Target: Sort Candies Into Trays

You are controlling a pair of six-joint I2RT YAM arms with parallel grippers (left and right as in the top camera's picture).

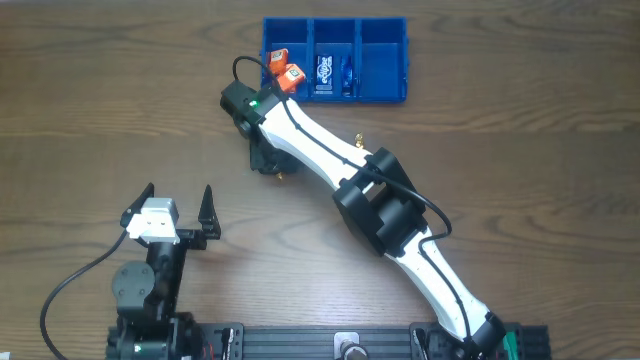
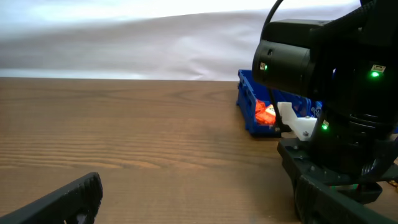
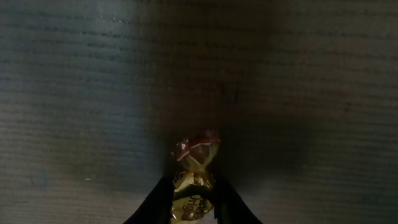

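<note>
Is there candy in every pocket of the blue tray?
No, the right pocket of the tray is bare; orange candies sit in the left, dark ones in the middle.

We see the right arm (image 1: pixel 300 133) as long white shells between bulky black joints, with a thin black cable (image 1: pixel 443 222) along it and a green light (image 1: pixel 254 100) on its black wrist (more glow in the left wrist view). The left arm (image 1: pixel 160 275) is black, with a white block (image 1: pixel 152 220) at the wrist, pointed black fingers (image 1: pixel 208 208) and a looping black cable (image 1: pixel 60 295).
</note>
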